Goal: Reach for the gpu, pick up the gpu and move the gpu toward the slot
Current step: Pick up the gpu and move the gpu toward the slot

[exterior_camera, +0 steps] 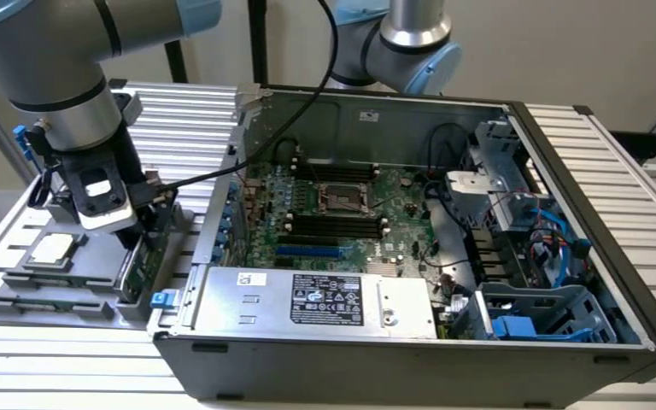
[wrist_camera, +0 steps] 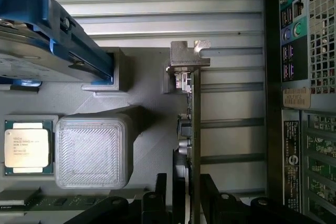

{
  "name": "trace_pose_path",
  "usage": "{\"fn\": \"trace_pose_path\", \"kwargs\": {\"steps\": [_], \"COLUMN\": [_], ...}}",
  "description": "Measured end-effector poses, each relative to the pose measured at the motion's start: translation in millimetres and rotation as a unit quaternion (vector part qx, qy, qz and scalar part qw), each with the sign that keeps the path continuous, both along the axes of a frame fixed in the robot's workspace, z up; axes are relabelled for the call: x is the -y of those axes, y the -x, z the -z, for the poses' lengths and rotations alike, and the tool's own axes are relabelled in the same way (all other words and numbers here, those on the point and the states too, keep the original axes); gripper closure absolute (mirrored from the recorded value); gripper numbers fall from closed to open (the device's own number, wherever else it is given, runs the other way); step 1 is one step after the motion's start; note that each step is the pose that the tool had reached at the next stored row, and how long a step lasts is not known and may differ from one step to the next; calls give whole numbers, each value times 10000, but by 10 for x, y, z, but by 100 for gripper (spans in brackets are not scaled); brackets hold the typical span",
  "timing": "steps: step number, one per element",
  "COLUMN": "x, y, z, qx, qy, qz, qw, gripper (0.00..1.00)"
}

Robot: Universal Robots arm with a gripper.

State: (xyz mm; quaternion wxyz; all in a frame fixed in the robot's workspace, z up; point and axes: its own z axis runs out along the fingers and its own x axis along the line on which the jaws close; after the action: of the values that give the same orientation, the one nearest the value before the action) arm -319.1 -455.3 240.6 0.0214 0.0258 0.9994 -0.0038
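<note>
1. Gripper position. In the exterior view the gripper (exterior_camera: 137, 232) hangs low over the grey fixture (exterior_camera: 32, 295), which sits on the slatted desk (exterior_camera: 601, 171) at the exterior view's left of the open computer case (exterior_camera: 419, 359).

2. Card position. The gpu (exterior_camera: 132, 266) stands on edge in the fixture, just beside the case wall and directly beneath the gripper. In the wrist view the gpu (wrist_camera: 196, 124) appears as a thin green strip seen edge-on, with its silver bracket (wrist_camera: 188, 56) at the far end.

3. Jaws. The gripper (wrist_camera: 184, 184) straddles the near end of the card, one jaw on each side and close against it. Whether the jaws are clenched on it or released cannot be told.

4. Neighbouring parts. The processor chip (wrist_camera: 26, 148) lies flat in its own recess of the fixture. The hard drive (wrist_camera: 31, 51) (blue rails) rests beyond it.

5. Target. The blue slot (exterior_camera: 305, 252) lies on the motherboard (exterior_camera: 351, 192) inside the case, well apart from the card.
</note>
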Motion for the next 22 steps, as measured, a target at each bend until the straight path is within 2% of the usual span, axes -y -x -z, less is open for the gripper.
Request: {"fn": "trace_pose_path", "kwargs": {"steps": [9, 12, 13, 22], "x": [0, 0, 0, 0], "y": [15, 15, 15, 15], "z": [-1, -1, -1, -1], "qx": [0, 0, 0, 0], "qy": [0, 0, 0, 0], "qz": [0, 0, -1, -1], "qw": [10000, 10000, 10000, 10000], "gripper": [61, 63, 70, 74]}}
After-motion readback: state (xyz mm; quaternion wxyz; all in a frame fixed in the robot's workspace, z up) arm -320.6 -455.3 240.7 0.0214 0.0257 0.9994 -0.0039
